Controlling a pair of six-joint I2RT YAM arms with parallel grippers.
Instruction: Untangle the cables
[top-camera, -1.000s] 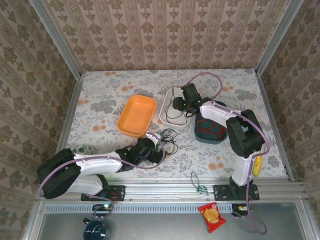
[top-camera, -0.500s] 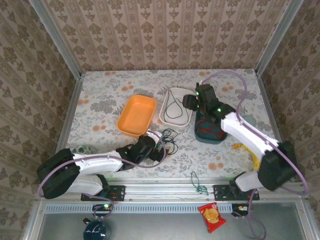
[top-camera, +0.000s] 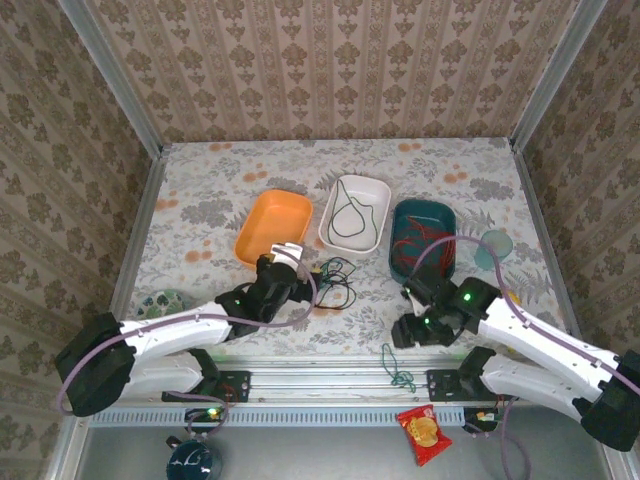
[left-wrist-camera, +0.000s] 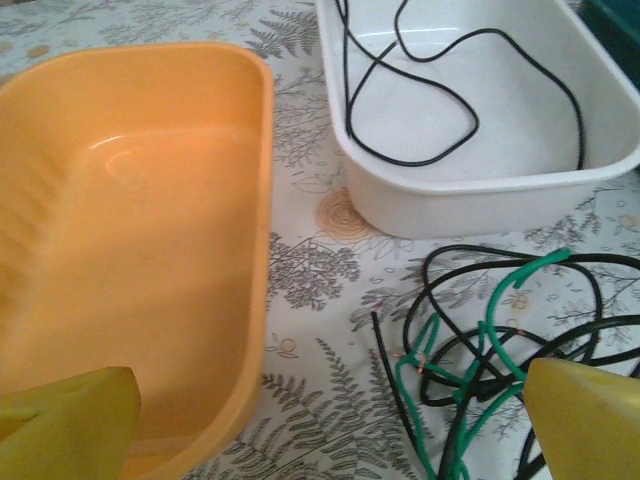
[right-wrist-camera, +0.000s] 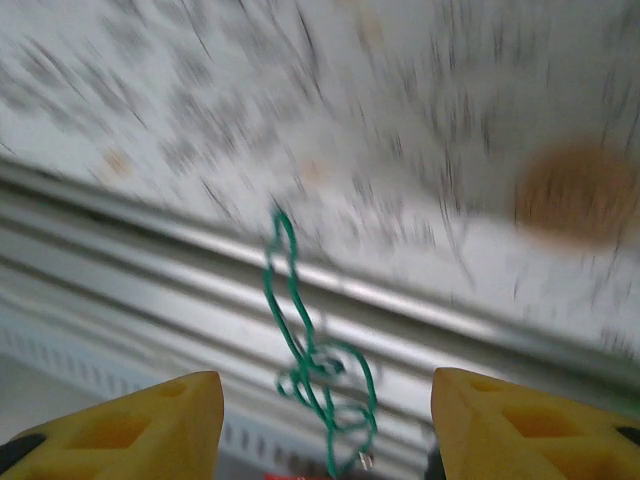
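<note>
Left jaws wide apart, empty; black-and-green cable tangle (left-wrist-camera: 490, 340) just ahead, off-centre. Right jaws apart, empty. Knotted green cable (right-wrist-camera: 320, 375) ahead, centred between them.

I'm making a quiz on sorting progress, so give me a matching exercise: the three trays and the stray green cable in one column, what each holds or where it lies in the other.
Column one:
1. orange tray
2. white tray
3. teal tray
4. loose green cable

Column two:
A. holds a red cable
B. lies across the near metal rail
C. empty
D. holds a black cable

Pairs: 1-C, 2-D, 3-A, 4-B
</note>
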